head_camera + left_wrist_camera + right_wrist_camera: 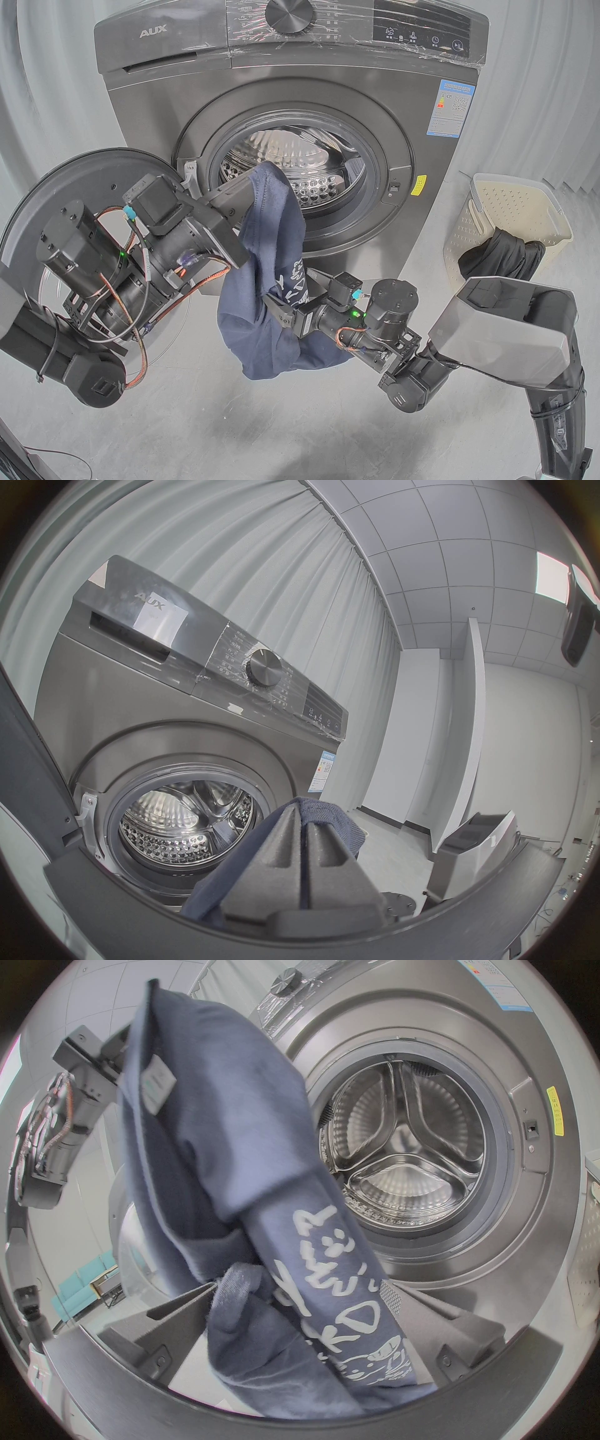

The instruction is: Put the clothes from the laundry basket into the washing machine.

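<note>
Left tool (304, 833) is pressed together on the top fold of a navy blue cloth T-shirt with white print (269, 250), just in front of the open drum mouth (294, 162) of the grey metal front-loading washing machine (156, 100). Below it, the right tool (300, 1297) stands spread (cloth hanging between its fingers (178, 1321)), and to that tool's right a cream perforated plastic laundry basket (531, 206) holds a black garment (500, 256).

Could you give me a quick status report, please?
Left tool shut on blue shirt, held before the washer. Right tool open, shirt draped through it. Dark clothes in basket. Door open wide.
</note>
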You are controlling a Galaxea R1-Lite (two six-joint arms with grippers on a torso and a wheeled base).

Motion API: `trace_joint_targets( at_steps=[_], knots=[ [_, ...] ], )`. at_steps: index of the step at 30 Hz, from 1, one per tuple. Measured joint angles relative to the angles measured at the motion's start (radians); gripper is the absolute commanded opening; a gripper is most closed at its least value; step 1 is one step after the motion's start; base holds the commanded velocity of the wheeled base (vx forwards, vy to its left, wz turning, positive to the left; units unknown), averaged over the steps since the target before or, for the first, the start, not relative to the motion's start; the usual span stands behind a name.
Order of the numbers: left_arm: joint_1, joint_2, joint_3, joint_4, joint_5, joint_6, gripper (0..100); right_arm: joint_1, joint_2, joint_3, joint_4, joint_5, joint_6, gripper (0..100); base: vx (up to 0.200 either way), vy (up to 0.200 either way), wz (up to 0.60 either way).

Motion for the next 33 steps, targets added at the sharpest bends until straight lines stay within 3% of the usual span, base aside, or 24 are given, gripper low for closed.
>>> trace_joint_targets(
  at_steps=[14,15,25,33],
  knots=[
    [-0.032,-0.036,0.018,0.000,-0.001,-0.001,0,-0.022,0.118,-0.191,0.012,-0.003,-0.007,100,0.000,0.000,0.00],
    [-0.033,-0.038,0.018,0.000,-0.001,-0.001,0,-0.023,0.123,-0.201,0.014,-0.005,-0.007,0,0.000,0.000,0.00],
    [-0.028,-0.045,0.018,0.000,0.017,-0.005,0,-0.042,0.134,-0.222,0.011,-0.010,-0.003,0,0.000,0.000,0.00],
    [0.025,-0.040,0.020,0.001,0.017,-0.003,0,-0.084,0.074,-0.097,-0.006,-0.010,-0.003,0,0.000,0.000,0.00]
  ],
)
